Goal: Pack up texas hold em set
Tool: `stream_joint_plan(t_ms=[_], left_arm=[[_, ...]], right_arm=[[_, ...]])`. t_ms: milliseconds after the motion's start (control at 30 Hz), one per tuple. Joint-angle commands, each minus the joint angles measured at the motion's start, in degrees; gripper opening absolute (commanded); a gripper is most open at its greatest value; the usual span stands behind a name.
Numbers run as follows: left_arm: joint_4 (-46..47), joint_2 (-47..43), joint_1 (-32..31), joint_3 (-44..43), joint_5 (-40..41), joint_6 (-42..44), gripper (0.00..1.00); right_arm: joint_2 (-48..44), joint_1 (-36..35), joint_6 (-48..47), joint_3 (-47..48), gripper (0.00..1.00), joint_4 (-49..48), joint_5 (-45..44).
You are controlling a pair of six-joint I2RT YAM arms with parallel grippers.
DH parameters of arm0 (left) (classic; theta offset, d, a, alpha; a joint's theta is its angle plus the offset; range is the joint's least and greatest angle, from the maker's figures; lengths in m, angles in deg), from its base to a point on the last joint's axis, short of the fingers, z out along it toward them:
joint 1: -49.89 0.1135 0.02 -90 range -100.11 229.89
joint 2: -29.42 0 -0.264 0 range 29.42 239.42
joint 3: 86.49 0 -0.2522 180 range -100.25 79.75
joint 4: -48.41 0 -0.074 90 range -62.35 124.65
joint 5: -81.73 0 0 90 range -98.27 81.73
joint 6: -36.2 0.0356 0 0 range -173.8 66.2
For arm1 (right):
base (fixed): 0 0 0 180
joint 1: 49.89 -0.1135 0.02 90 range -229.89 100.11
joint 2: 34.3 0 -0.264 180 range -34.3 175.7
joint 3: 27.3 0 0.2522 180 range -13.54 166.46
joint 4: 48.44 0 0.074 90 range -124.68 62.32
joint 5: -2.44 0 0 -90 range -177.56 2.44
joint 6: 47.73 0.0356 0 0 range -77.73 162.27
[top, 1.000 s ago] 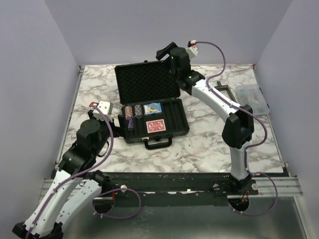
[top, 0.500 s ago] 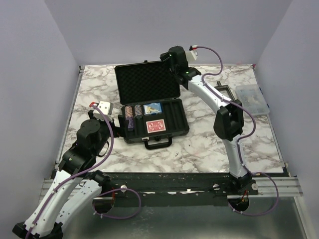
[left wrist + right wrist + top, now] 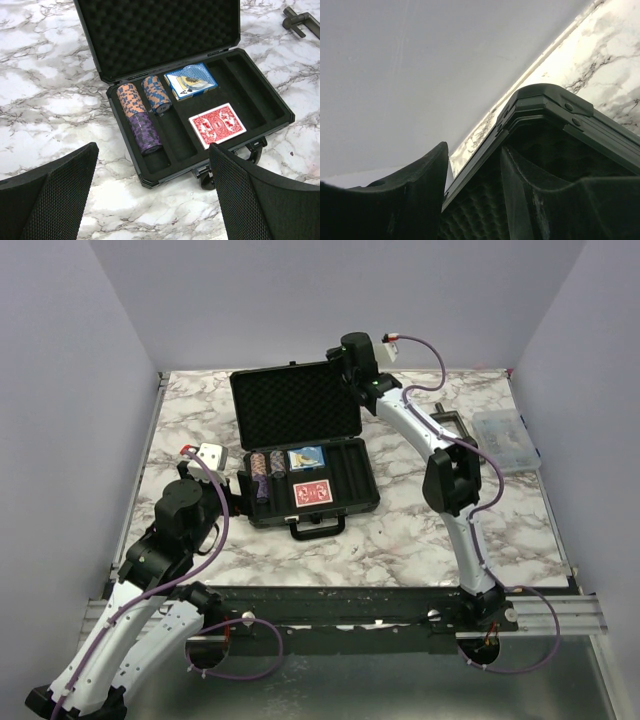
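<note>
The black case (image 3: 366, 502) lies open in the middle of the table, its foam-lined lid (image 3: 295, 405) standing up at the back. The slotted tray holds small chip stacks (image 3: 145, 132), a blue card deck (image 3: 191, 81) and a red card deck (image 3: 217, 124). My left gripper (image 3: 153, 147) hangs open just off the case's front left corner (image 3: 238, 490), holding nothing. My right gripper (image 3: 475, 155) is at the lid's top right corner (image 3: 347, 365). One finger is behind the lid, the other (image 3: 530, 200) against the foam. Whether they pinch the lid is unclear.
A clear plastic compartment box (image 3: 507, 438) sits at the right edge of the table. A dark T-shaped metal tool (image 3: 450, 425) lies between it and the case, also seen in the left wrist view (image 3: 300, 20). Walls enclose the table on three sides.
My right arm has reached further back and left, onto the lid's top right corner, and its jaws have narrowed round the lid's edge. The left arm and the case have not moved.
</note>
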State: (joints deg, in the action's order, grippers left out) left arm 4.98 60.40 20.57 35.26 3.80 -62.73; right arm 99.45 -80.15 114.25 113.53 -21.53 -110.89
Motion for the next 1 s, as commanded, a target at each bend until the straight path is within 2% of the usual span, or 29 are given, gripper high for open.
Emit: stream_joint_plan(t_ms=[0,233,300,467,567,600,967], left_arm=[[0.4,-0.2,0.1,0.6,1.7,0.7,0.91],[0.4,-0.2,0.1,0.6,1.8,0.7,0.91],[0.4,-0.4,0.1,0.6,1.9,0.7,0.91],[0.3,-0.2,0.1,0.6,1.8,0.6,0.91],[0.3,-0.1,0.1,0.6,2.0,0.7,0.91],[0.3,-0.2,0.1,0.6,2.0,0.7,0.91],[0.3,-0.2,0.1,0.6,2.0,0.6,0.91]], right_arm=[[2.8,0.2,1.2,2.6,0.47,-0.5,0.4],[5.3,0.3,0.4,5.3,0.42,-2.3,1.0],[5.8,0.3,0.3,5.3,0.37,-3.0,1.2],[6.4,0.4,-0.8,5.3,0.2,-5.2,1.9],[6.5,0.5,-1.3,5.3,0.03,-6.1,2.5],[6.4,0.5,-1.5,5.3,0.01,-6.3,2.7],[2.3,0.5,-3.4,0.1,0.01,-9.1,3.9]])
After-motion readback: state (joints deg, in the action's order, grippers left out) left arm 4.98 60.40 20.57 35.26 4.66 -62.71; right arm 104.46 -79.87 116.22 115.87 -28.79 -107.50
